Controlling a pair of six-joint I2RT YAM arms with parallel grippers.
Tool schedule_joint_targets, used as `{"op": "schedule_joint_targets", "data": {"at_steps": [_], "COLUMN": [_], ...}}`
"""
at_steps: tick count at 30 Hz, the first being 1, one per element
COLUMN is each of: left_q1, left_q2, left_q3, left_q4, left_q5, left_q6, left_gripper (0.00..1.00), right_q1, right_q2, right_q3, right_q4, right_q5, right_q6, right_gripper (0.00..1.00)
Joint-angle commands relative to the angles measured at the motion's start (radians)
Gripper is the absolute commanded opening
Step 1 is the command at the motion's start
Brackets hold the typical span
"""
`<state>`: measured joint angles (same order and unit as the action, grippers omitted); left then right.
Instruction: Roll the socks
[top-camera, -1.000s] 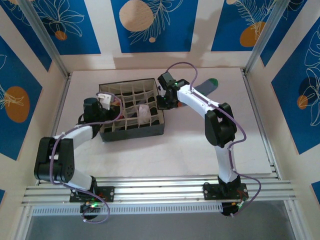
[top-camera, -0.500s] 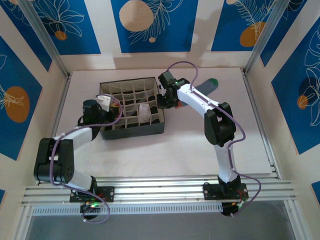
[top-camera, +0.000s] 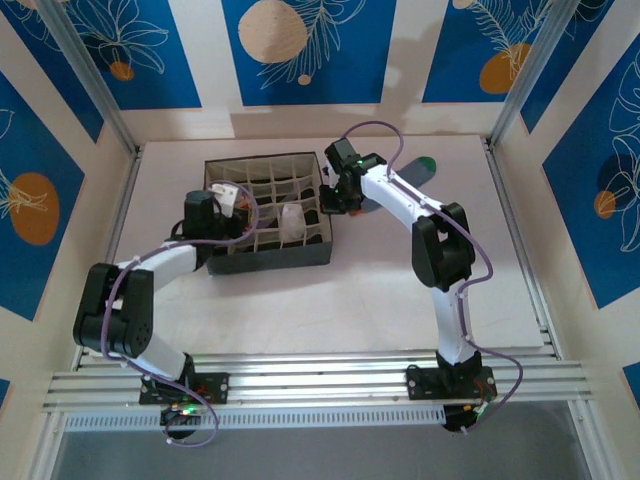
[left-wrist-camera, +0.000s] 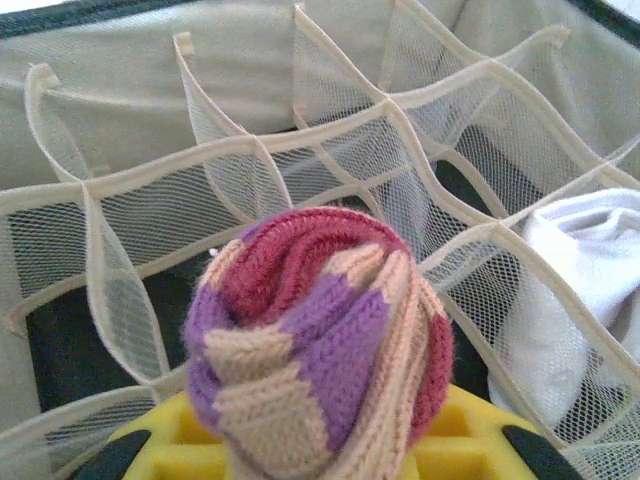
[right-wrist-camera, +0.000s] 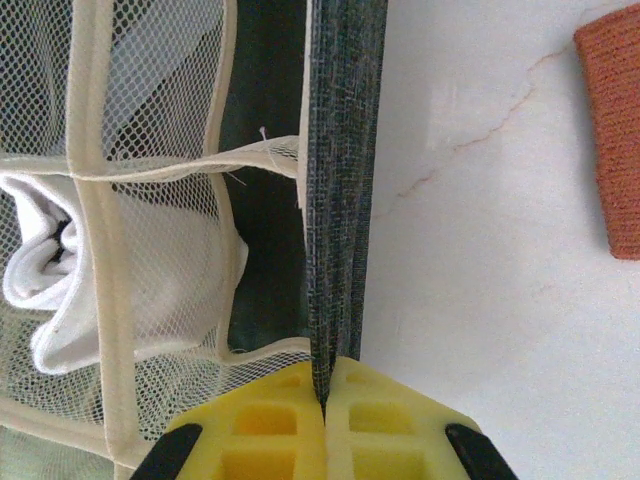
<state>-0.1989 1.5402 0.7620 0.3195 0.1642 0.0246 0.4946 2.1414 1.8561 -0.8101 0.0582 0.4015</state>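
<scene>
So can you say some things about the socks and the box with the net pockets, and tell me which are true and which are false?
1. The left gripper holds a rolled striped peach, maroon and purple knit sock. True.
2. The right gripper hangs open in the air. False: it is shut on the dark grey fabric wall of the organizer box.
3. A white sock sits in one mesh pocket. True.
4. Every sock is in the box. False: the grey-blue sock with a green toe lies on the white table, outside it.
</scene>
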Motion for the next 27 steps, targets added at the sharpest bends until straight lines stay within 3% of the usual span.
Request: {"op": "schedule_joint_targets", "data": {"at_steps": [1,4,9,13,15,17,19,22,27], "left_q1": [-0.058,-0.083,-0.102,-0.144,-0.155,-0.158,-0.158,-0.157,-0.157], "left_q2": [-0.023,-0.034,-0.047,-0.044,-0.038,-0.022,0.017,0.073,0.073], "left_q3": [0.020,0.011,-0.044,-0.112,-0.161,-0.246,-0.296,-0.271,-0.252], "left_q4": [-0.039,-0.039,-0.002,0.042,0.104,0.269,0.407,0.437,0.435], "left_q5": [-0.122,-0.168,-0.194,-0.256,-0.271,-0.267,-0.249,-0.186,-0.164], "left_q6": [-0.025,-0.054,-0.228,-0.247,-0.260,-0.267,-0.251,-0.224,-0.220], "left_gripper": [0.00,0.00,0.00,0.00,0.00,0.00,0.05,0.12,0.42], "right_q1": [-0.014,-0.026,-0.048,-0.062,-0.063,-0.062,-0.061,-0.061,-0.060], "right_q2": [0.029,0.028,0.026,0.034,0.041,0.047,0.051,0.058,0.061], "right_q3": [0.028,0.015,0.007,0.030,0.039,0.043,0.043,0.055,0.060], "right_q4": [-0.016,-0.019,-0.028,-0.042,-0.049,-0.055,-0.057,-0.066,-0.080], "right_q5": [-0.079,-0.136,-0.175,-0.211,-0.226,-0.241,-0.250,-0.255,-0.237], "right_q6": [-0.055,-0.065,-0.090,-0.111,-0.124,-0.133,-0.137,-0.138,-0.132], "right_gripper": [0.00,0.00,0.00,0.00,0.00,0.00,0.00,0.00,0.00]}}
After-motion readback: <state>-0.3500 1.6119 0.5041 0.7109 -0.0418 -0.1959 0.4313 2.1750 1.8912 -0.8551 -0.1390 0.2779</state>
